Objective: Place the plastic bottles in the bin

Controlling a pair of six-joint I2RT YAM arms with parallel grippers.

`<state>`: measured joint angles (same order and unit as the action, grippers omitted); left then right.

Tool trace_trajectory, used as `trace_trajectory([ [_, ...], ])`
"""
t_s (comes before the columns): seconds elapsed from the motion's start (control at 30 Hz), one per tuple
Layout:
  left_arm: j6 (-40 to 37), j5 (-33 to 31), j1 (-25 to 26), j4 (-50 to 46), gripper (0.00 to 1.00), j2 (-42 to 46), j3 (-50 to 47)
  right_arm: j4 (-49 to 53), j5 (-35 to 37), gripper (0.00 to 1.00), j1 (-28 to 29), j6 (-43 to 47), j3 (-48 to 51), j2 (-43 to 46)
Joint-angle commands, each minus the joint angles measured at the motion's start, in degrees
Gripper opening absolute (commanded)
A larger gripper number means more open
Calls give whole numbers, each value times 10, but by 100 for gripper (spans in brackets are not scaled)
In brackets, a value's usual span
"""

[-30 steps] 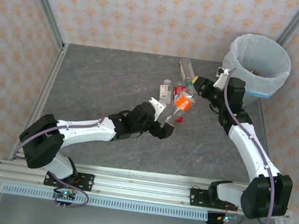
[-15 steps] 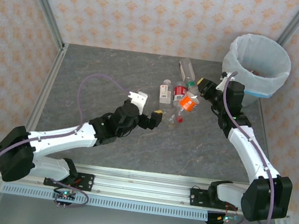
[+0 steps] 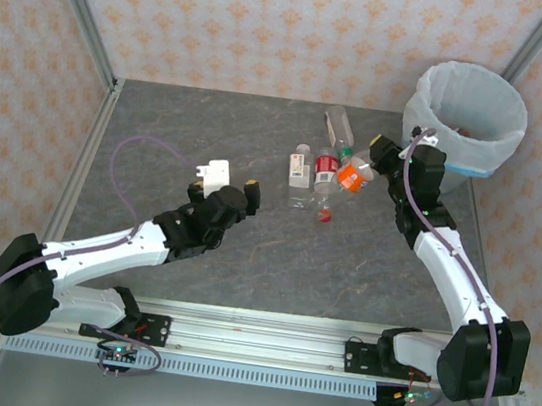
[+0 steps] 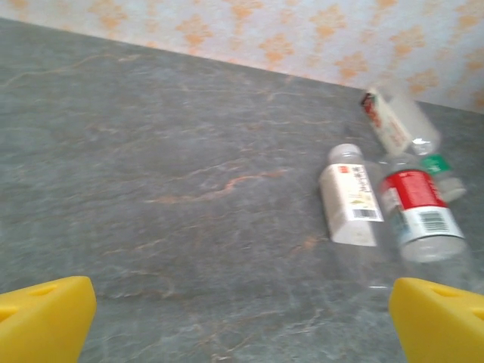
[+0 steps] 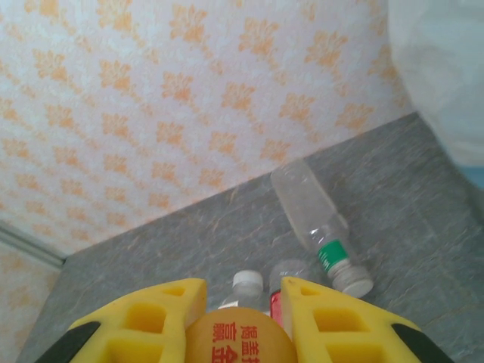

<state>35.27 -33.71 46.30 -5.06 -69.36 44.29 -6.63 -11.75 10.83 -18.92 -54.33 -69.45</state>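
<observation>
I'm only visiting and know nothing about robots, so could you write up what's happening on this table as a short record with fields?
Job: plastic bottles go into the bin
Bin: round grey-blue waste bin lined with a white plastic bag, far right corner of the table
Right gripper: shut on a clear plastic bottle with an orange label, short of the bin
Left gripper: open, holding nothing, left of the bottles
On the table: white-labelled bottle, red-labelled bottle, clear bottle with a green band, all lying down
</observation>
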Motion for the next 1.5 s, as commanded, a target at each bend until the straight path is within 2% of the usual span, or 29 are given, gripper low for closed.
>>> trace_trajectory([
  [0.0,69,-72,-12,-74,100,4,21,-63,67,0,-1,27,-41,13],
  [0.2,103,-67,-22,-100,100,1,15,-108,119,0,-4,67,-83,13],
  [0.4,117,-55,-34,-101,100,0,5,-175,161,0,-18,70,-100,28],
  [0.6,121,-47,-39,-99,100,-6,4,-242,214,0,-52,77,-118,23],
  [0.83,116,-31,-44,-90,100,-19,12,-246,219,0,-140,15,-168,-1],
  [1.03,114,-19,-44,-83,100,-29,19,-298,260,0,-180,-48,-182,-32],
  [1.17,116,-13,-45,-84,100,-31,18,-303,288,0,-180,-17,-178,-48],
  [1.37,119,-6,-45,-87,100,-24,11,-329,329,0,-180,86,-160,-71],
  [1.47,124,-6,-45,-88,100,-18,3,-317,325,0,-180,120,-163,-82],
])
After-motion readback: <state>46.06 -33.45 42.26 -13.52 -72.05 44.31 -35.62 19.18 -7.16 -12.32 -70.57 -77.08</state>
